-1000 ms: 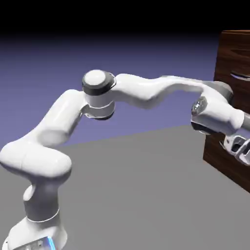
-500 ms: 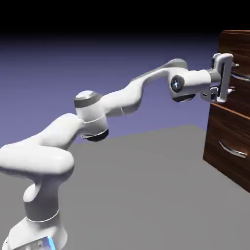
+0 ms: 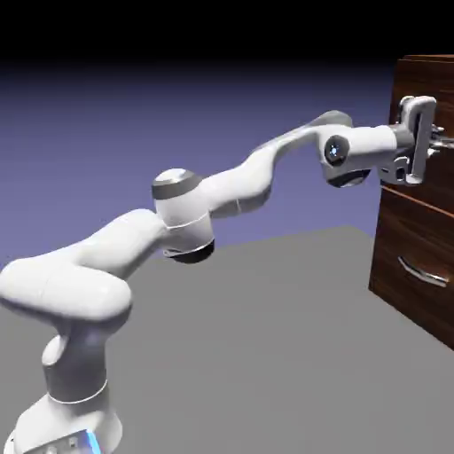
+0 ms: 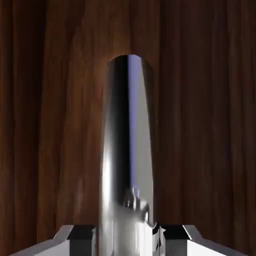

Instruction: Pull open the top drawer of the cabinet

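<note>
At the right edge of the exterior view I see my gripper [image 3: 433, 140] against the cabinet's [image 3: 424, 239] top drawer [image 3: 419, 84], while only the hand view shows both fingertips [image 4: 80, 235] clamping its silver handle [image 4: 127, 155].

A tall dark walnut wood-grain cabinet [image 3: 424, 204] stands at the exterior view's right edge, cut off by the frame. Its top drawer [image 3: 429, 106] is the uppermost front, with a thin lighter seam beneath it. In the hand view the drawer's curved silver bar handle [image 4: 127, 150] runs upright against the dark wood.
</note>
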You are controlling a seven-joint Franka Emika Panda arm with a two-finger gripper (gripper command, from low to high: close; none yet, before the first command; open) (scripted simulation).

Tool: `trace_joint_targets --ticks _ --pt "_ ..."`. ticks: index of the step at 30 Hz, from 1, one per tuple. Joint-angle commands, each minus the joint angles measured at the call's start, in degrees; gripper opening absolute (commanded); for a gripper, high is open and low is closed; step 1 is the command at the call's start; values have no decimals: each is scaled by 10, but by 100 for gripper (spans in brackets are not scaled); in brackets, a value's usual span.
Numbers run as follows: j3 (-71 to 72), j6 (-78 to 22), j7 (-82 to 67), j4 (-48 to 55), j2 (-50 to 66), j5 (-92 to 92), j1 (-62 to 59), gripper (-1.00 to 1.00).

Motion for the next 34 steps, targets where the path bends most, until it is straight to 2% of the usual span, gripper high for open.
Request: trace_joint_targets --ticks 1,22,27,31,32,34 --pt "-1 -8 -7 -21 1 4 13 -100" --pt "-47 -150 -105 -457 24 17 304 -100" --pt "-83 -199 -15 -477 126 30 273 -100" --pt "-91 -224 -13 -545 145 20 317 -100" --pt "-91 -224 -13 -545 145 20 317 100" --pt "-93 -229 -15 -566 147 15 333 100"
